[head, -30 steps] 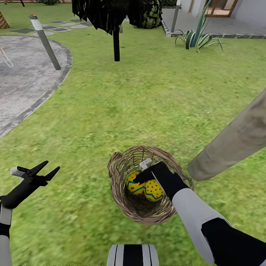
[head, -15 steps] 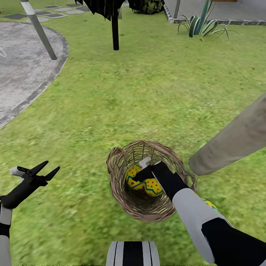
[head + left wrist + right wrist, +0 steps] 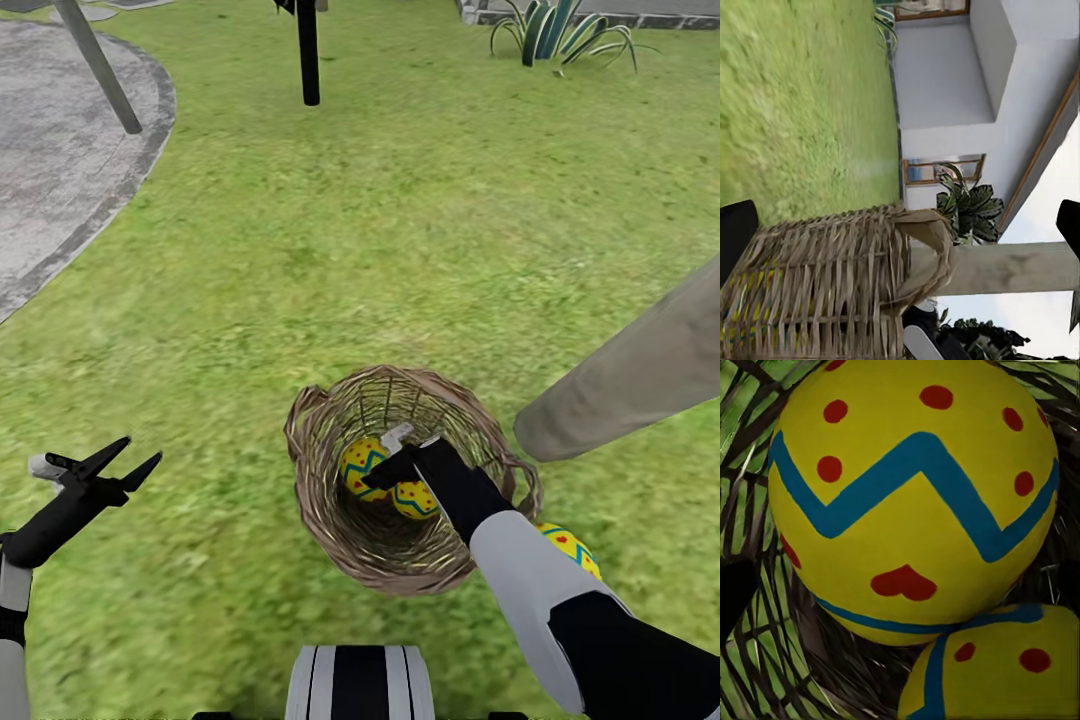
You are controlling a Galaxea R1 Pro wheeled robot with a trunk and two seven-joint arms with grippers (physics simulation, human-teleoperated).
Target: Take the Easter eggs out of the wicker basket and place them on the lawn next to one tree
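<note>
Far left, the left gripper (image 3: 128,455) hangs low over the lawn (image 3: 400,230), its two black fingers spread wide with nothing between them. Up behind it lies a grey paved patch (image 3: 60,170) with a slanted post (image 3: 97,65), and a thin black trunk (image 3: 308,52) stands on the grass further back.

In the middle, the wicker basket (image 3: 330,500) sits upright on the grass, and two Easter eggs lie touching inside it: one (image 3: 362,464) toward the left, another (image 3: 412,499) beside it. The right gripper (image 3: 392,462) reaches down into the basket right above them; I cannot tell whether its fingers are spread or pinched. From its wrist view the upper egg (image 3: 911,499) looms very close.

Right of the basket, a third egg (image 3: 568,546) rests on the grass, partly hidden by the right forearm, near the foot of the pale tree trunk (image 3: 630,375).
</note>
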